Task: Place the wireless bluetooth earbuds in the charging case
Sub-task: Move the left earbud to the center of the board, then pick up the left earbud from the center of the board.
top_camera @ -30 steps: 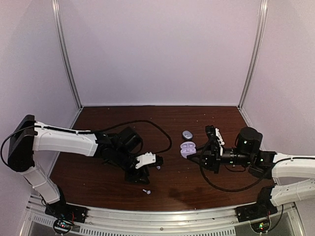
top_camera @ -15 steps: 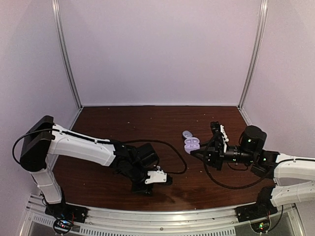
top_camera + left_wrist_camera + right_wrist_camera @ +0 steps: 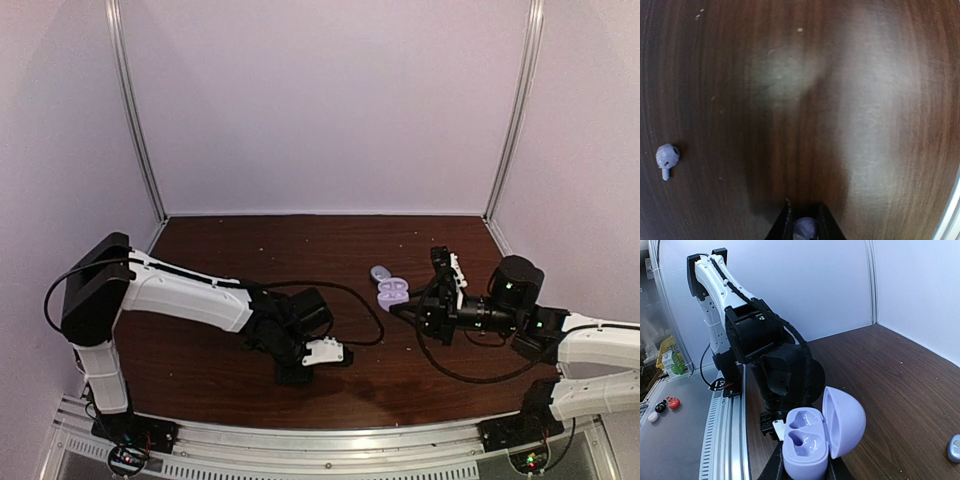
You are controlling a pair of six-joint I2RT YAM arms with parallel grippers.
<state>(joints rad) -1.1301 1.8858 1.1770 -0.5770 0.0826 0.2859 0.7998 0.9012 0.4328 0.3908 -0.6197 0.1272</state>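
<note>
My left gripper (image 3: pixel 291 376) is low over the near middle of the table. In the left wrist view its fingers (image 3: pixel 804 221) are part open around a small whitish-lilac earbud (image 3: pixel 805 228). A second earbud (image 3: pixel 666 156) lies loose on the wood to the left. My right gripper (image 3: pixel 401 304) is shut on the open lilac charging case (image 3: pixel 390 292) and holds it above the table. In the right wrist view the case (image 3: pixel 806 444) has its lid (image 3: pixel 845 421) up and both slots are empty, with my gripper (image 3: pixel 805 466) around its base.
A closed lilac case (image 3: pixel 379 272) lies on the table just beyond the open one; it shows at the right edge of the right wrist view (image 3: pixel 954 448). The left arm (image 3: pixel 765 355) stands behind the held case in the right wrist view. The table's metal front rail (image 3: pixel 330 432) is close to my left gripper.
My left gripper has moved down, onto the earbud that lay there, and now has its fingers around it. My right gripper moved the case slightly right and farther, then held still.
</note>
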